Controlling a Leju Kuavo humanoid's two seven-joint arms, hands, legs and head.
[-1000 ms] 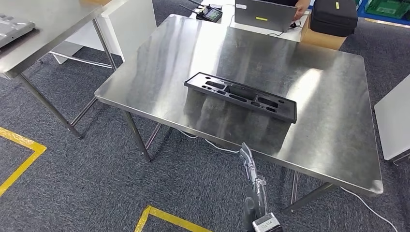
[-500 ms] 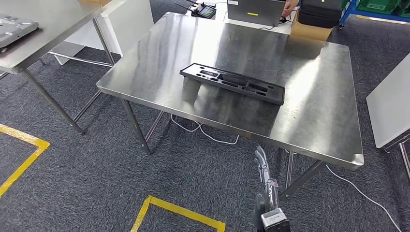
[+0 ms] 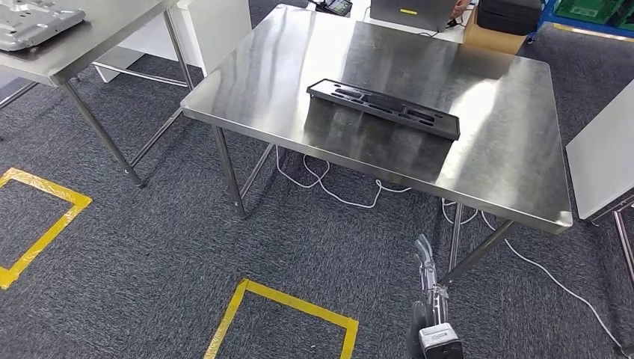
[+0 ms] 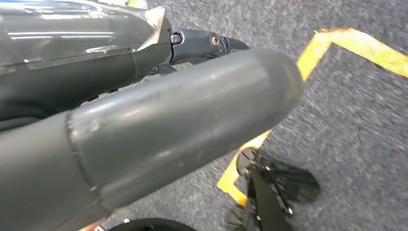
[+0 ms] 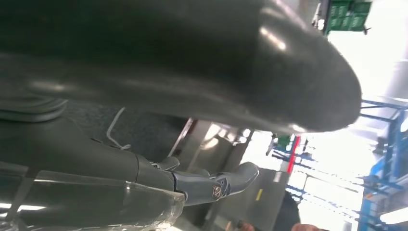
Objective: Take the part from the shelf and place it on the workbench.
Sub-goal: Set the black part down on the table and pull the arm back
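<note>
Left hand (image 4: 144, 120) hanging over carpet, fingers' state indiscernible; black moulded part (image 3: 383, 109) lying flat on steel workbench (image 3: 493, 172); right hand (image 3: 428, 262) below workbench's near edge, fingers extended, holding nothing

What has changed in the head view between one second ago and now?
The camera has moved: the whole picture shifted, so the steel table now sits higher and farther off, with more carpet and yellow floor tape showing. The black part lies on the table as before. The right hand still hangs low, holding nothing.
</note>
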